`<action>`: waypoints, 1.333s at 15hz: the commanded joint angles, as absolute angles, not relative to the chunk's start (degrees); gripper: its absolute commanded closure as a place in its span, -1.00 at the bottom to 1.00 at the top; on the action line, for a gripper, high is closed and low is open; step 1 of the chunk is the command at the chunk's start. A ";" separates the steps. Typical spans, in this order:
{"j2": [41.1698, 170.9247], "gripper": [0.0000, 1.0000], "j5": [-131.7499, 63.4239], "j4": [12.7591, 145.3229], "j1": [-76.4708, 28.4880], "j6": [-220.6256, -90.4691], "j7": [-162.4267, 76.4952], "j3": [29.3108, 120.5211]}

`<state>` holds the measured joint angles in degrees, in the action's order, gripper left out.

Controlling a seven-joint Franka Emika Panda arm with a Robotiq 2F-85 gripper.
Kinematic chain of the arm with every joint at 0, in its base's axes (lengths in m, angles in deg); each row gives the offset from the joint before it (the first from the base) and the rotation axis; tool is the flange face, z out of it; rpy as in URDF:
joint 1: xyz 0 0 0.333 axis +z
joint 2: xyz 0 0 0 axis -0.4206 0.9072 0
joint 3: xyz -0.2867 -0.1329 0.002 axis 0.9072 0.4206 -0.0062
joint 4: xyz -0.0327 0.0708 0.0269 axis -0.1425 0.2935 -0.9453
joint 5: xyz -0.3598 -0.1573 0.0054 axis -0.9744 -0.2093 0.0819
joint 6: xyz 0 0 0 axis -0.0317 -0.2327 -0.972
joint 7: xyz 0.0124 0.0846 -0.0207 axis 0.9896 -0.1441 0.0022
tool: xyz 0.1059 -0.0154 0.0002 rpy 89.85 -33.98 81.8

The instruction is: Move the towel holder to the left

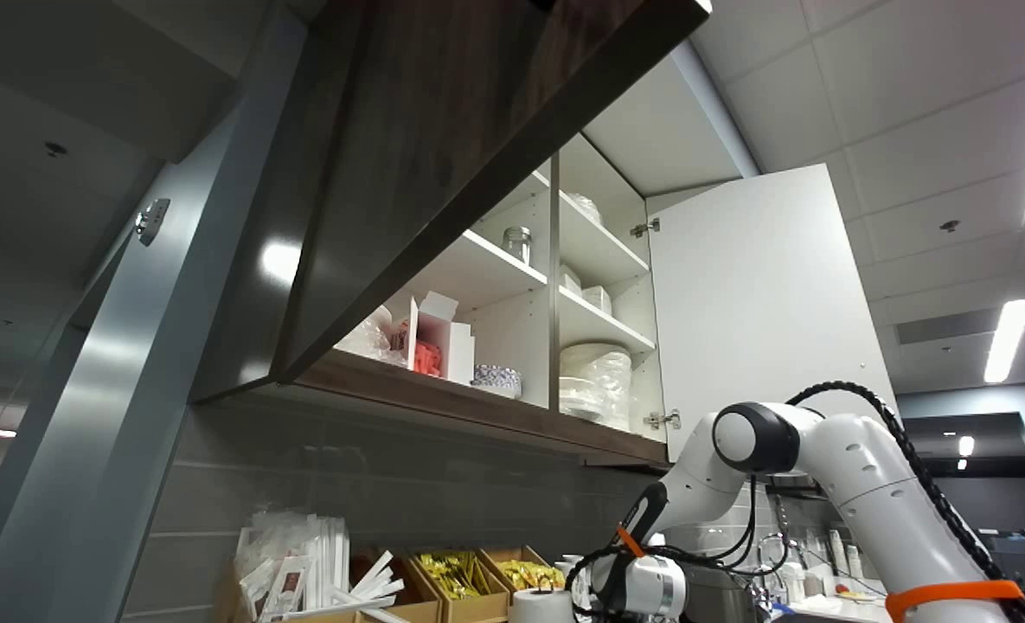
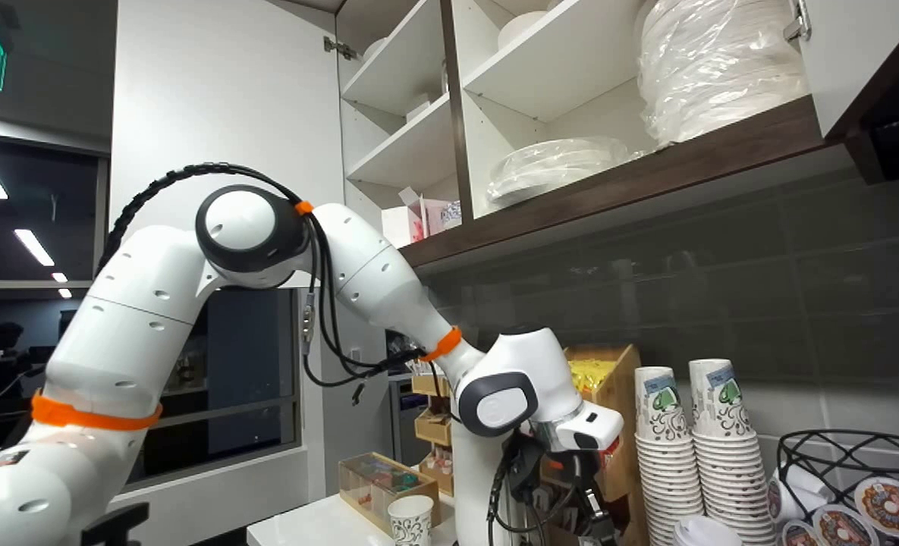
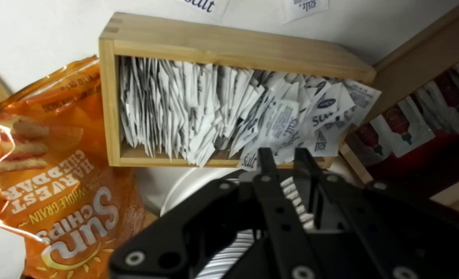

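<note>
A tall white cylinder, which looks like a paper towel roll on its holder (image 2: 470, 485), stands upright on the counter behind my wrist in an exterior view. Its upper end is behind the arm and its base is below the frame. Its top also seems to show at the bottom edge in an exterior view (image 1: 541, 606). My gripper (image 2: 599, 517) is to the right of the roll in that view, apart from it and pointing down. In the wrist view the two black fingertips (image 3: 283, 154) are partly apart, with nothing seen held between them. The roll is not clearly seen there.
Below the fingers is a wooden box of salt packets (image 3: 221, 42), beside an orange chip bag (image 3: 66, 186) and a wooden compartment with red sauce packets (image 3: 411, 58). Paper cup stacks (image 2: 669, 470) and a wire basket (image 2: 836, 447) stand nearby. An open cabinet (image 1: 477, 398) hangs above.
</note>
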<state>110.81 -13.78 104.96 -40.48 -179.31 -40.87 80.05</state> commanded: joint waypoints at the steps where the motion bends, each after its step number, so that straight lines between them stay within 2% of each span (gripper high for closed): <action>1: 111.71 -0.06 -13.01 103.33 -41.18 -177.61 -40.26 79.77; 7: 109.37 -0.94 -13.41 105.49 -41.77 -177.42 -40.18 80.69; 8: 108.88 -1.00 -13.49 105.95 -41.83 -177.37 -40.18 80.92; 20: 99.91 -1.00 -20.13 116.14 -40.94 -176.96 -39.28 86.51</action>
